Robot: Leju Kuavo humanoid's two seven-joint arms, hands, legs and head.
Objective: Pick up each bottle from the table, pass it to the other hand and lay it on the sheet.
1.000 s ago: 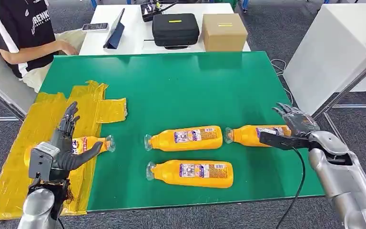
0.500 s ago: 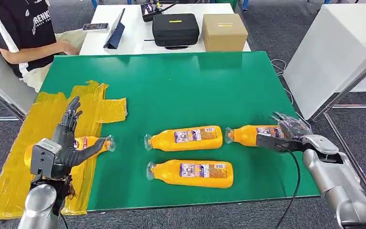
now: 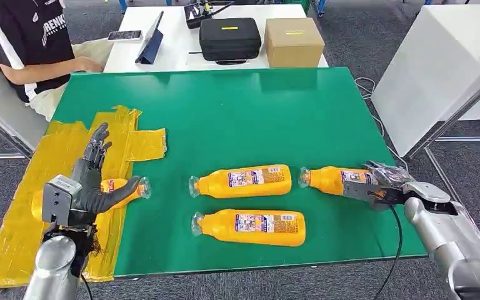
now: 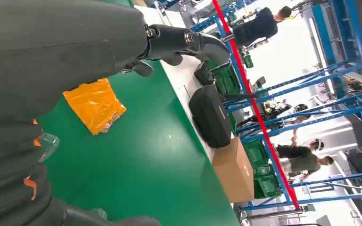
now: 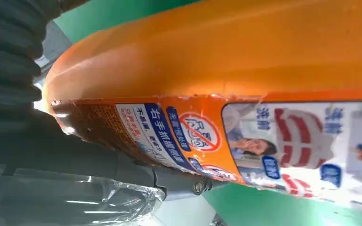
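Several orange bottles with clear caps lie on their sides on the green table (image 3: pixel 237 112). One bottle (image 3: pixel 124 187) rests on the yellow sheet (image 3: pixel 56 150) at the left, and my left hand (image 3: pixel 90 184) hovers well above it with fingers spread, holding nothing. At the right, my right hand (image 3: pixel 382 186) is over the base end of another bottle (image 3: pixel 328 179), which still lies on the table. The right wrist view shows that bottle's (image 5: pixel 245 70) label close up, with my thumb (image 5: pixel 75 155) against it. Two more bottles (image 3: pixel 244 181) (image 3: pixel 253 227) lie in the middle.
A seated person (image 3: pixel 19 37) is at the table's far left corner. Behind stands a white table with a black case (image 3: pixel 230 37), a cardboard box (image 3: pixel 294 40) and a tablet (image 3: pixel 152 39). Another white table (image 3: pixel 437 62) stands to the right.
My right hand has dropped onto the right bottle at its base end, nudging it slightly right. My left hand has risen a little, above the bottle on the sheet.
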